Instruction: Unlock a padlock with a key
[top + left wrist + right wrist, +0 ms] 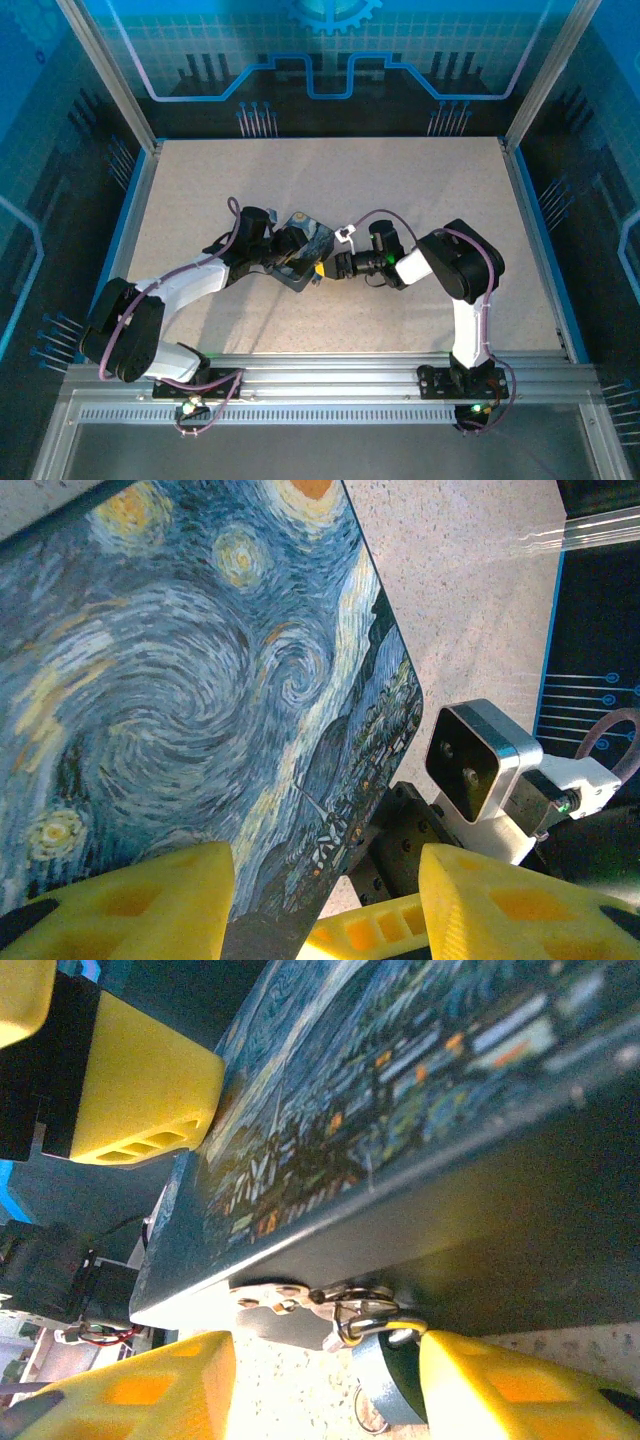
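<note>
Top external: left gripper (283, 252) sits against the printed case (305, 243) from the left. The case looks tipped up off the table (450, 180). Right gripper (325, 268) points nose-on at the case's near corner from the other side, and the two tools are almost touching. Left wrist: the fingers (150, 900) stand well apart. The case's swirl face lies against the left-hand finger and its dark edge runs down into the gap, where a slotted yellow finger of the other tool also sits. Whether the left tool is clamping the case or only propping it, I cannot tell. Right wrist: the fingers are spread wide with nothing pinched. The padlock (385, 1375) hangs between them, just ahead of the tips and close beside the right-hand finger. Its shackle (365, 1322) passes through the metal clasp (285, 1298) on the case's side. The key I cannot make out; a thin wire loop (366, 1418) under the lock body may belong to it. Handling, my judgement: the padlock is hard, smooth metal, light, and free to swing on the clasp. A glancing touch will likely twist it or let it slip away. The best hold is squarely across the flat faces of the body, leaving the shackle and keyhole end clear.
</note>
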